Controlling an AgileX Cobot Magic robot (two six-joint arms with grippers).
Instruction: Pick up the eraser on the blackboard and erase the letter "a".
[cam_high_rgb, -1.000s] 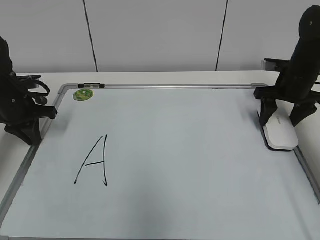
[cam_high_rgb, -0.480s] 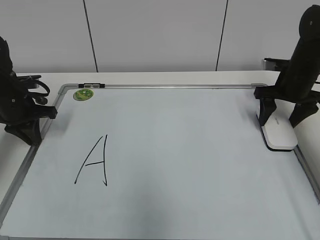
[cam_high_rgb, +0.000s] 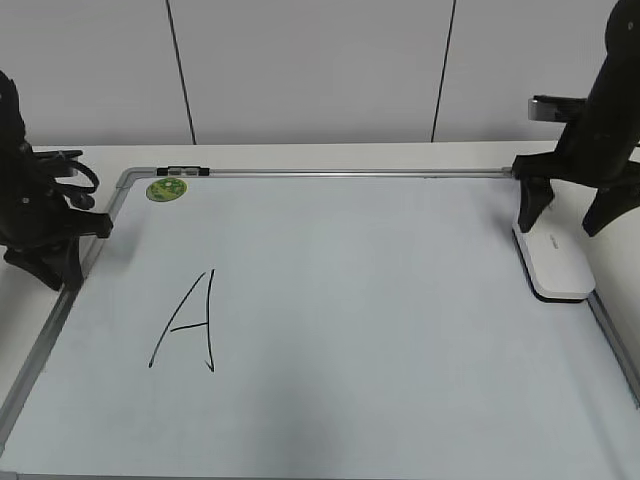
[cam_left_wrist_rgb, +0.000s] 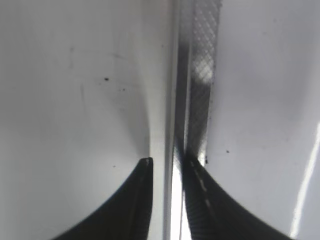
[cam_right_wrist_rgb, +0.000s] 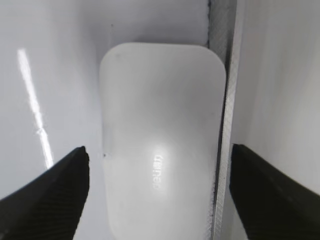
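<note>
The blackboard (cam_high_rgb: 380, 300) is a pale whiteboard with a grey frame, lying flat. The white eraser (cam_high_rgb: 558, 265) lies on it against the right frame edge; in the right wrist view (cam_right_wrist_rgb: 160, 125) it shows grey lettering. My right gripper (cam_high_rgb: 562, 228) is open just above the eraser's far end, one finger on each side (cam_right_wrist_rgb: 157, 152), not touching it. The only writing is a tall angular capital "A" (cam_high_rgb: 190, 320) at the left; no small lowercase "a" shows. My left gripper (cam_high_rgb: 60, 265) sits at the board's left frame, its fingers (cam_left_wrist_rgb: 167, 162) nearly together and holding nothing.
A small round green magnet (cam_high_rgb: 166, 188) sits at the board's far left corner, beside a black clip (cam_high_rgb: 185, 171) on the top frame. The board's metal frame (cam_left_wrist_rgb: 200, 100) runs under the left gripper. A grey panelled wall stands behind the table.
My right gripper has lifted a little and shifted toward the eraser's far end. The eraser has stayed in place. The left arm has hardly moved.
</note>
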